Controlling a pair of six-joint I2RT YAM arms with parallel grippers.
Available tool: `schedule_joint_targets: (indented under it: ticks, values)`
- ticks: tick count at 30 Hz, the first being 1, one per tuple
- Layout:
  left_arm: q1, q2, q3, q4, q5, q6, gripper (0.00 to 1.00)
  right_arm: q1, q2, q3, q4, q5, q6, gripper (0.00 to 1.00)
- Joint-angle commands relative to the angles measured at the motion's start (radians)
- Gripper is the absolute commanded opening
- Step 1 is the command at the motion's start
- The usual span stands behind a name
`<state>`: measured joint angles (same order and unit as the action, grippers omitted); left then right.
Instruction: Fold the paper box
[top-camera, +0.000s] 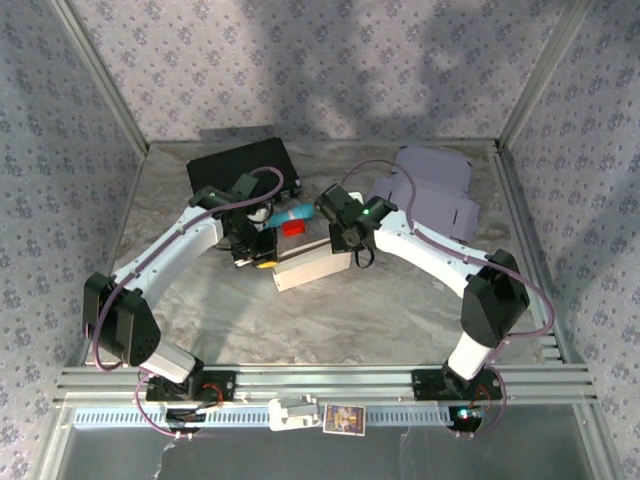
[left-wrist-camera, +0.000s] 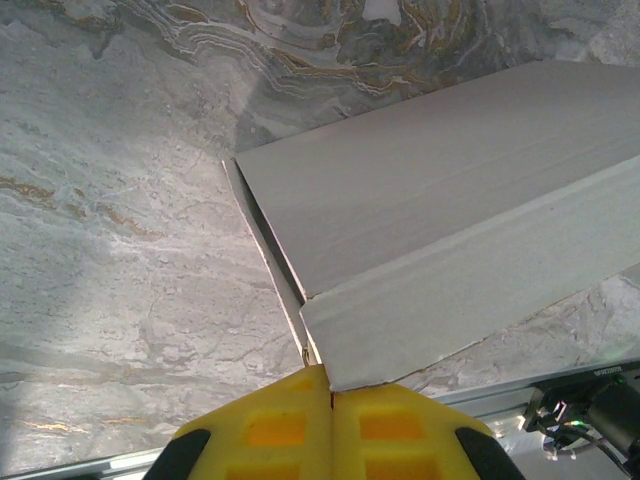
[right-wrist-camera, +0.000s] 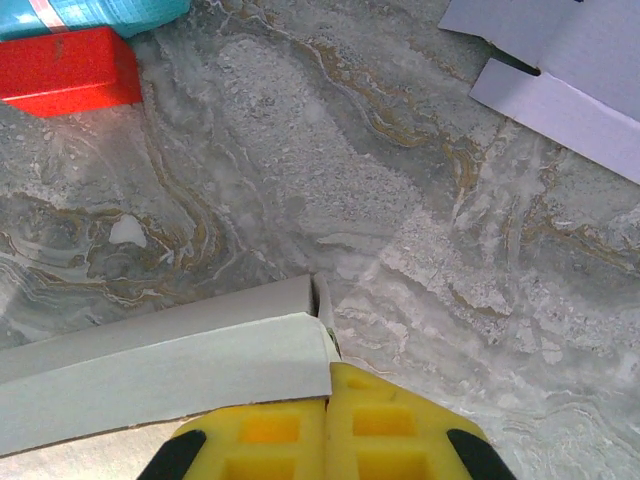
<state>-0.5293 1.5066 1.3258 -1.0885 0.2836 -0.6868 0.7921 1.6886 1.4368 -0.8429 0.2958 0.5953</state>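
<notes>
The paper box (top-camera: 312, 265) is a long white carton held up above the marble table between my two arms. My left gripper (top-camera: 262, 262) sits at its left end. In the left wrist view the yellow fingers (left-wrist-camera: 331, 385) are pressed together, and the box's thin end wall (left-wrist-camera: 290, 300) runs straight into their seam under a folded flap (left-wrist-camera: 470, 280). My right gripper (top-camera: 348, 252) sits at the box's right end. There the yellow fingers (right-wrist-camera: 328, 385) are also together, with the end wall (right-wrist-camera: 322, 300) meeting their seam beside the top flap (right-wrist-camera: 170, 370).
A red block (top-camera: 292, 228) (right-wrist-camera: 65, 72) and a teal cylinder (top-camera: 295, 212) (right-wrist-camera: 90, 12) lie just behind the box. A black tray (top-camera: 240, 165) stands at the back left. Flat lavender cardboard sheets (top-camera: 430, 190) (right-wrist-camera: 570, 60) lie at the back right.
</notes>
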Motion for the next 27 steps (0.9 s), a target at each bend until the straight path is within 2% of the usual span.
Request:
schedule_joint_targets:
  ticks: [1,11,21,27]
  values:
    - [-0.009,-0.020,-0.028,0.060,0.078,-0.003,0.00,0.027,0.051,0.002,-0.049,-0.072,0.025,0.00]
    - [-0.031,-0.036,-0.062,0.079,0.053,-0.007,0.00,0.027,0.067,0.016,-0.061,-0.069,0.023,0.00]
    - [-0.075,-0.050,-0.058,0.041,-0.030,0.028,0.00,0.026,0.071,0.025,-0.072,-0.060,0.025,0.00]
    - [-0.106,-0.080,-0.106,0.080,-0.079,0.028,0.00,0.027,0.076,0.034,-0.068,-0.063,0.024,0.00]
